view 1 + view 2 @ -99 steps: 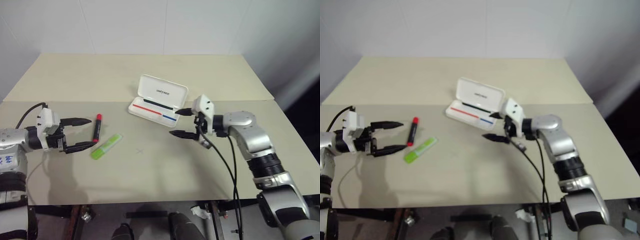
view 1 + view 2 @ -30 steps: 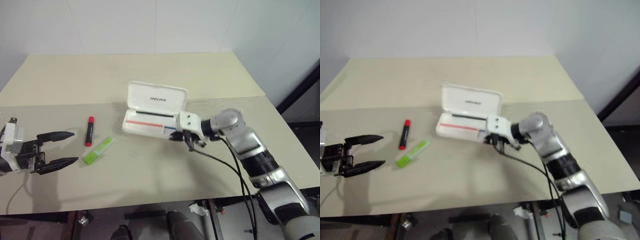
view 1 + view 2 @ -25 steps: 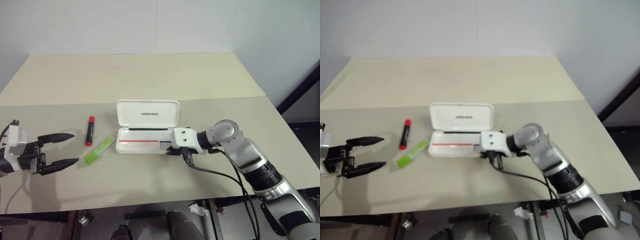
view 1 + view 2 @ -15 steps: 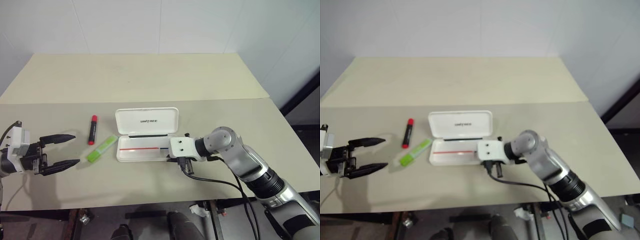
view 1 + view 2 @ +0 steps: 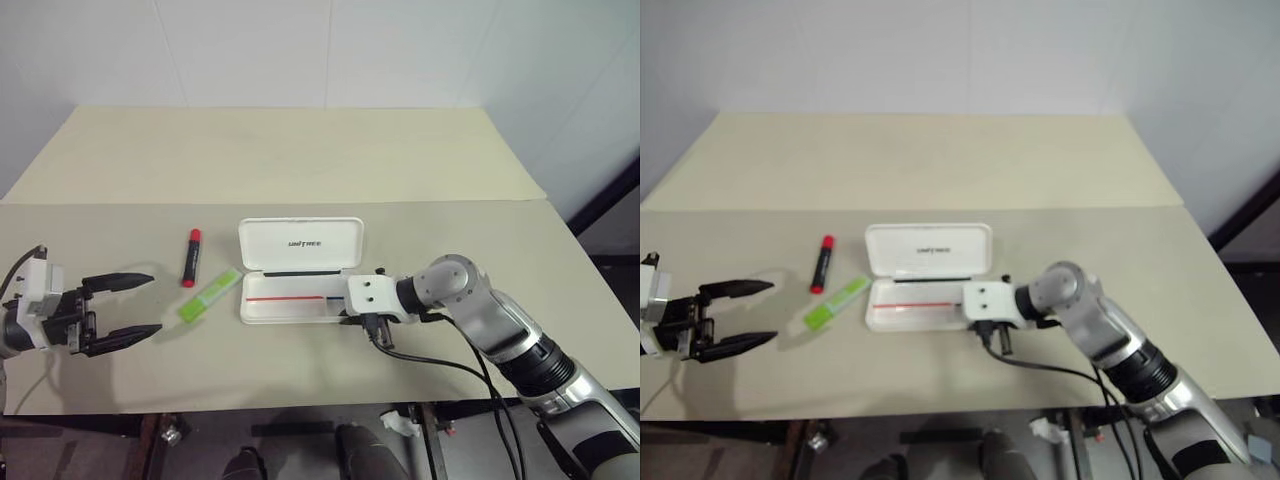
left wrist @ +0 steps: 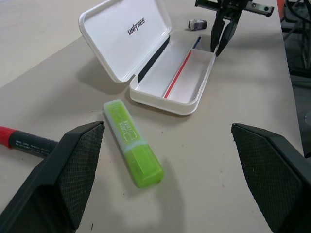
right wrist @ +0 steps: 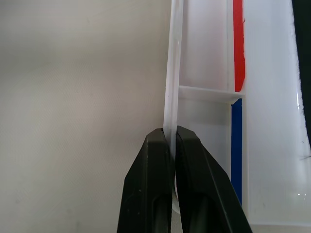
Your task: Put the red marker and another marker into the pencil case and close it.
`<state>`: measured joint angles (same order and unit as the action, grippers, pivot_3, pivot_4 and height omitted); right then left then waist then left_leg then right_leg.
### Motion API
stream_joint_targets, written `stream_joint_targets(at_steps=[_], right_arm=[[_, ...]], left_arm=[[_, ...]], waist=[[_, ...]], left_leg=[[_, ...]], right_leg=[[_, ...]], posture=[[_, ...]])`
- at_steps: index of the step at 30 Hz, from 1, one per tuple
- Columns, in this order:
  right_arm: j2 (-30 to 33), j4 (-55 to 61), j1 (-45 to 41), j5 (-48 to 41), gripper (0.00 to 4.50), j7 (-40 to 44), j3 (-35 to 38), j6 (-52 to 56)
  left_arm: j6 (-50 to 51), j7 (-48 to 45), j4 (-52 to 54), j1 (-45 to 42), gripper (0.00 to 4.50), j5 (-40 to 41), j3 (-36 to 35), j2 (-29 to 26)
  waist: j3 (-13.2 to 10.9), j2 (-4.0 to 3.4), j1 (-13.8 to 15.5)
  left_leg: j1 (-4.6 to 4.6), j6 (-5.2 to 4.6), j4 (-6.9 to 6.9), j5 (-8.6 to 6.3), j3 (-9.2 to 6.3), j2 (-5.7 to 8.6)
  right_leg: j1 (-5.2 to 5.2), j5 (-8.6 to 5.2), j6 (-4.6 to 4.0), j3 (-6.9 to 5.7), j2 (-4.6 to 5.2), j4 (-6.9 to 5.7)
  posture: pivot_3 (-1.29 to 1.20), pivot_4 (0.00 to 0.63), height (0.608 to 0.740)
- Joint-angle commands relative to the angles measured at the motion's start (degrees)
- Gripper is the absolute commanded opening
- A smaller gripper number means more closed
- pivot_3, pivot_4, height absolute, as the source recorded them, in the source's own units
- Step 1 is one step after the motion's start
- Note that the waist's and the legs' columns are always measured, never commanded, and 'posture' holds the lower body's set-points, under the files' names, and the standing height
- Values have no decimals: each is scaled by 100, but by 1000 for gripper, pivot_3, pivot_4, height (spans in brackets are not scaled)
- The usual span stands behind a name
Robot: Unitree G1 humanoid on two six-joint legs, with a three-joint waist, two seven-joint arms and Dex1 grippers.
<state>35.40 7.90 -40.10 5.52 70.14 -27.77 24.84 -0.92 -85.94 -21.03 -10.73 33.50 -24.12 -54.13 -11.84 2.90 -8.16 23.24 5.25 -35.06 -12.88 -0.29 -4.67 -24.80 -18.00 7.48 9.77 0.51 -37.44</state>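
Left gripper (image 5: 125,310) wide, holding nothing, near the tabletop's (image 5: 300,150) left front edge. Right gripper (image 7: 168,145) pinched on the front wall of the pencil case (image 5: 298,283); case open mid-tabletop, holding 0 markers. Green highlighter (image 5: 209,295) just left of the case, red marker (image 5: 189,257) beyond it. Both look light, stiff, probably slick; grip mid-barrel. Case's right end is hidden behind the right gripper.

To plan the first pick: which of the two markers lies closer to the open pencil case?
The green highlighter, lying just beside the pencil case; the red marker lies farther out.
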Motion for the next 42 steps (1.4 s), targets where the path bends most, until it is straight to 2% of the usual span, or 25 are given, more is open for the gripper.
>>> stream_joint_targets(at_steps=[1, 6, 10, 19, 20, 33, 38, 42], right_arm=[[124, -66, -98, 11, 65, 16, 123, -156], [129, -86, -65, 7, 65, -8, 133, -147], [98, -1, -9, -10, 1204, -18, 104, -80], [-1, 33, -48, -207, 4274, -5, 238, -66], [-3, 56, -55, -271, 4486, 24, 269, -53], [61, 334, -175, -1515, 4486, 299, 979, 364], [20, 511, -220, -2342, 4486, 297, 1565, 825], [76, 389, -324, -2667, 4486, 144, 1945, 1042]], left_arm=[[-61, -87, 98, -17, 4500, 92, -142, 17], [-51, -78, 96, -64, 4500, 82, -110, 27], [-45, -62, 88, -118, 4500, 63, -69, 42], [-29, -31, 80, -182, 4500, 30, -41, 81], [-27, -19, 97, -179, 4500, 28, -39, 91], [128, 622, 666, 174, 4500, 100, -323, 254], [324, 1278, 843, 230, 4500, 28, -451, 314], [523, 1927, 871, 222, 4500, -42, -544, 409]], waist=[[0, 0, 25], [0, 0, 32], [0, 0, 32], [1, 0, 28], [1, 0, 27], [0, 1, 33], [0, 1, 38], [0, 1, 30]], left_leg=[[0, 0, 0, 0, 0, 0], [-1, 0, -8, 0, 0, 0], [-1, 0, -10, 0, 0, 0], [-1, 0, -7, 0, 0, 0], [-1, 0, -7, 0, 0, 0], [-2, -1, -7, 0, -1, -2], [-2, -1, -8, 0, -1, -2], [-2, -1, -8, 0, -1, -2]], right_leg=[[0, -13, -24, 0, 0, 0], [5, -24, -45, 0, 0, -1], [5, -24, -45, 0, 0, -2], [4, -23, -41, 0, 0, -3], [4, -23, -41, 0, 0, -3], [5, -8, -13, -1, -1, -5], [6, -11, -19, 0, 0, -4], [6, -8, -14, 0, 0, -4]], posture=[[0, 150, 740], [0, 150, 740], [0, 150, 740], [0, 150, 740], [0, 150, 740], [0, 150, 740], [0, 150, 740], [0, 150, 740]])
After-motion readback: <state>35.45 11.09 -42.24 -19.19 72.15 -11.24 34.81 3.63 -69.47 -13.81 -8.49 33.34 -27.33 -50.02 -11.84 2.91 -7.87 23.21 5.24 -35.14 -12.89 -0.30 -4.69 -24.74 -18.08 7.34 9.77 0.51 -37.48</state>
